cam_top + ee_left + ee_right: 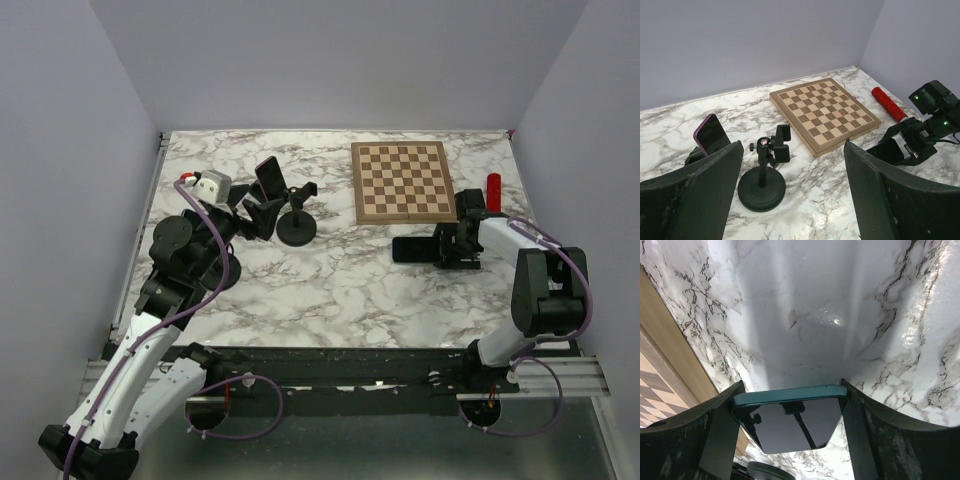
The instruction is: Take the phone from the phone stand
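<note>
A black phone stand [297,228] stands left of centre with its clamp [781,144] empty; its round base [761,188] shows in the left wrist view. My right gripper [442,247] is shut on a teal-edged phone [790,422], which it holds flat and low over the marble right of centre [412,248]. My left gripper [260,212] is wide open just left of the stand, with the stand ahead of its fingers [700,195]. A second, purple phone [712,134] leans tilted beyond the left finger [268,178]; its support is hidden.
A wooden chessboard [402,181] lies at the back right, close to my right gripper. A red cylinder [493,187] lies by the right wall. Grey walls enclose the marble table [330,290] on three sides.
</note>
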You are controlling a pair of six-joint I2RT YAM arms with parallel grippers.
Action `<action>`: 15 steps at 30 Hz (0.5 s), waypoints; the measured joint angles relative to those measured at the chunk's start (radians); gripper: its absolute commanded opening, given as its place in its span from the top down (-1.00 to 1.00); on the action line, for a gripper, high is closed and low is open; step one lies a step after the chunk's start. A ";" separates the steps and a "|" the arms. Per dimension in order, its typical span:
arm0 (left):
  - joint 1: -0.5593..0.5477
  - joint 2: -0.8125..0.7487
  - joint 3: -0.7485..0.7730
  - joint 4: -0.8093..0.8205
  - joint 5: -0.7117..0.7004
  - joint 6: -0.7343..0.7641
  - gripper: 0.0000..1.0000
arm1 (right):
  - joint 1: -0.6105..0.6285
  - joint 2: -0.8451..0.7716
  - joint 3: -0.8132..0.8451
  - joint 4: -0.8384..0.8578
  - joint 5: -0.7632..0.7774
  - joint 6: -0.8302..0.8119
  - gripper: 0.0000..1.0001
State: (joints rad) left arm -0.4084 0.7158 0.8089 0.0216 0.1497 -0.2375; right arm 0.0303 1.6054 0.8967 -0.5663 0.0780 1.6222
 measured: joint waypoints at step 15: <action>0.000 0.006 0.000 0.000 -0.008 0.000 -0.79 | -0.004 0.000 0.002 0.036 -0.008 -0.002 -1.00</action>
State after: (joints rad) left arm -0.4084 0.7216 0.8089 0.0216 0.1421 -0.2379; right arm 0.0265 1.6051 0.8986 -0.5301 0.0700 1.6207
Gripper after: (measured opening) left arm 0.894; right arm 0.997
